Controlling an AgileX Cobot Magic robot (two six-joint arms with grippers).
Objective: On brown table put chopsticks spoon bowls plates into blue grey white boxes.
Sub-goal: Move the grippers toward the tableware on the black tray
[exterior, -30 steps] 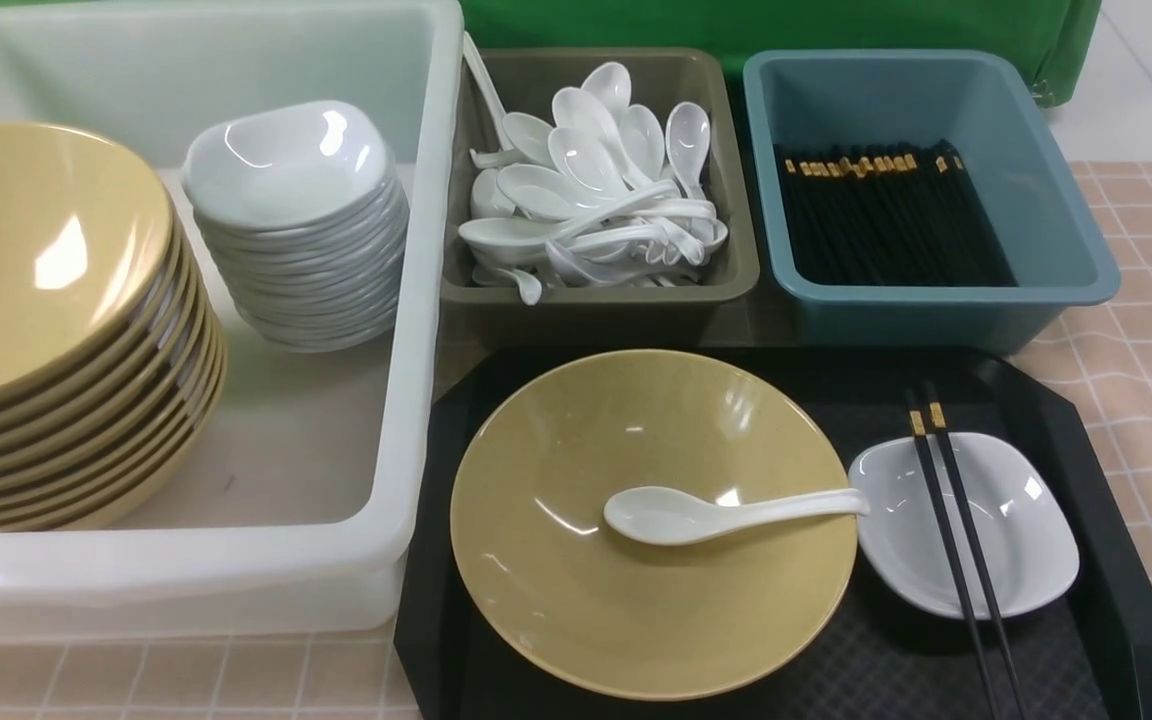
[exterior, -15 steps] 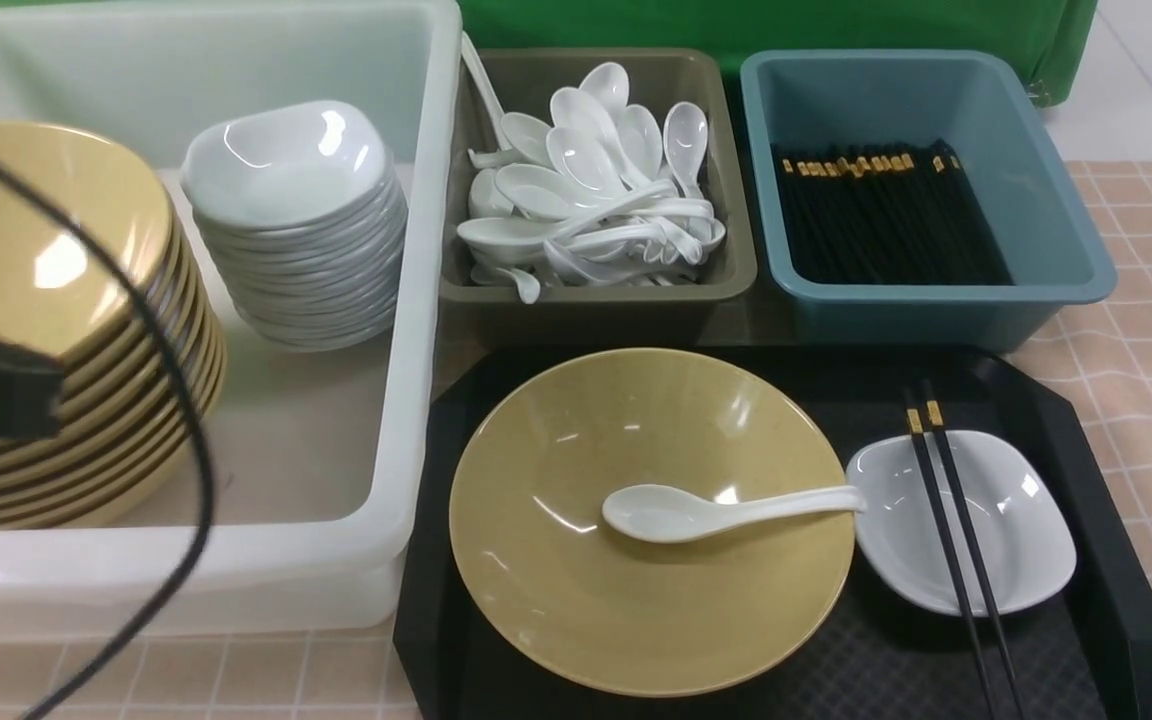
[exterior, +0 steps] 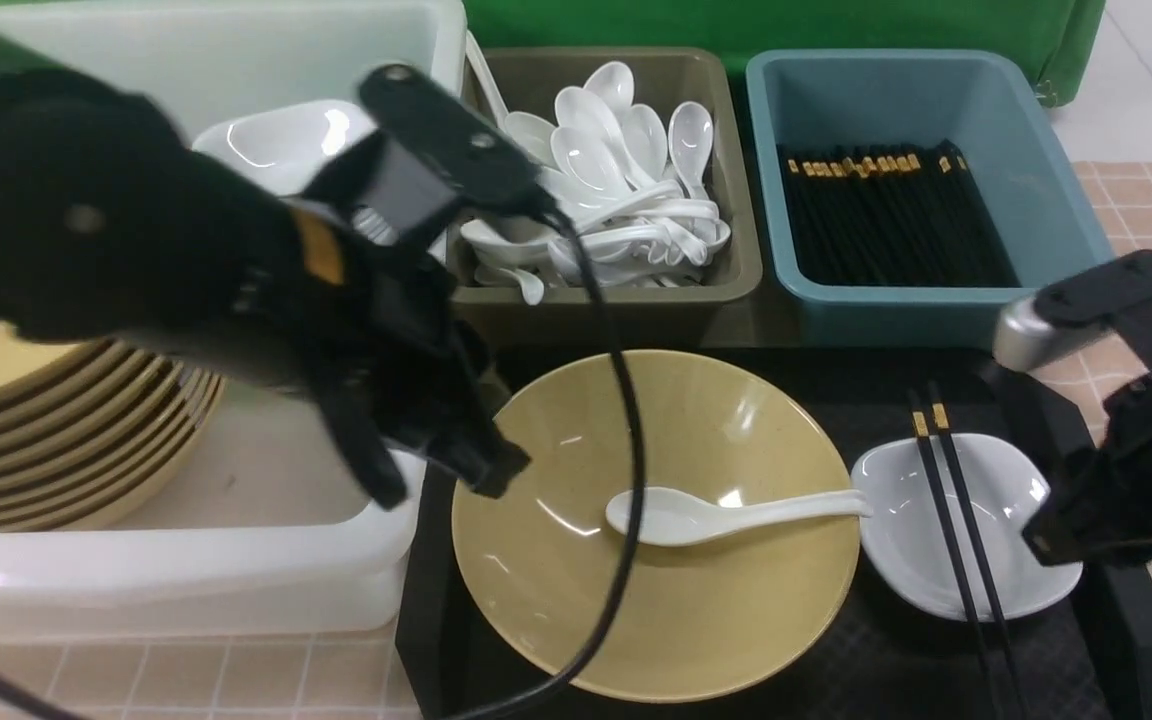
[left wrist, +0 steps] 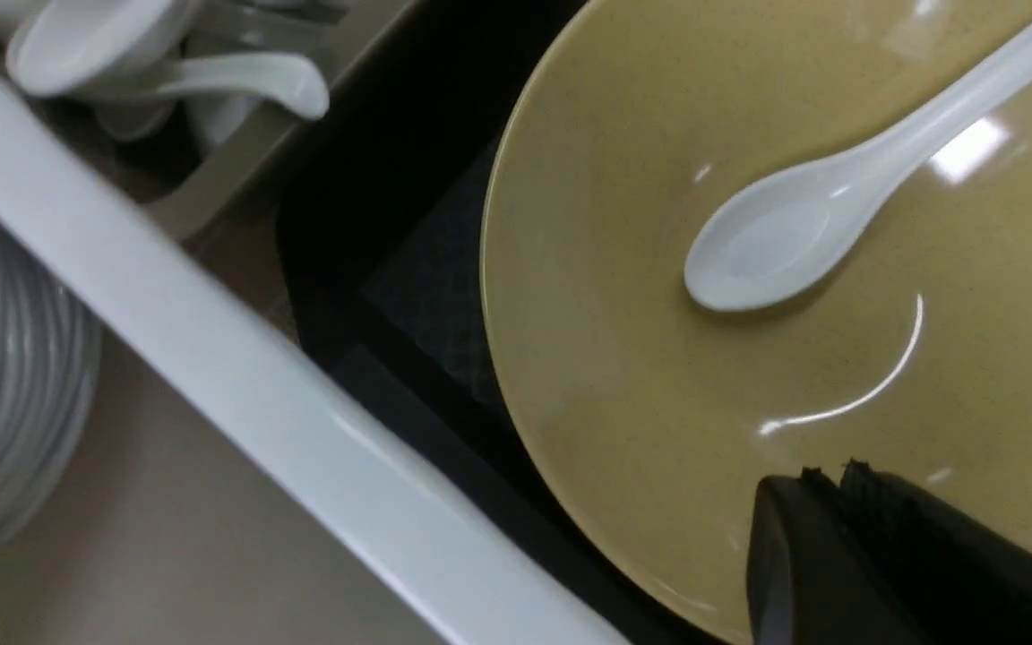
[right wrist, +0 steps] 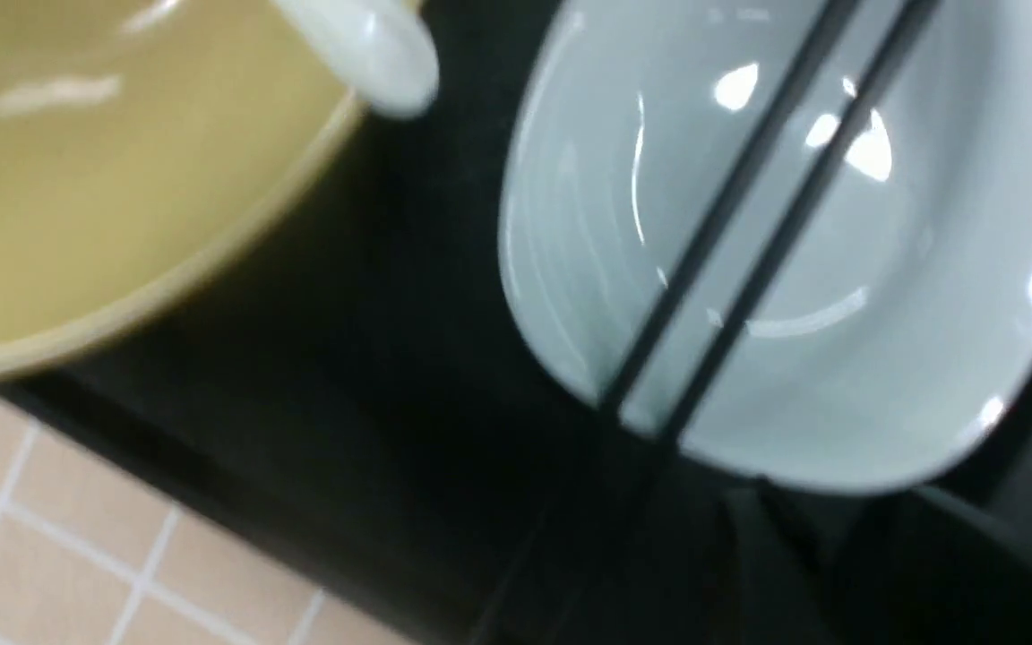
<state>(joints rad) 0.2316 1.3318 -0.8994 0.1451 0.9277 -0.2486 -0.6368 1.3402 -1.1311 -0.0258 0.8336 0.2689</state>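
Note:
A yellow bowl sits on a black tray with a white spoon lying in it. Beside it a small white dish carries a pair of black chopsticks. My left gripper hovers over the bowl's left rim, shut and empty. The left wrist view shows its tips above the bowl, apart from the spoon. My right gripper hangs at the dish's right edge and looks shut. The right wrist view is blurred and shows the dish and chopsticks.
The white box at left holds stacked yellow bowls and stacked white dishes. The grey box holds several spoons. The blue box holds several chopsticks. My left arm and its cable cross over the white box and the bowl.
Both arms have come into view. The left arm swept from the far left over the white box to the bowl's rim. The right arm came in from the right to the dish.

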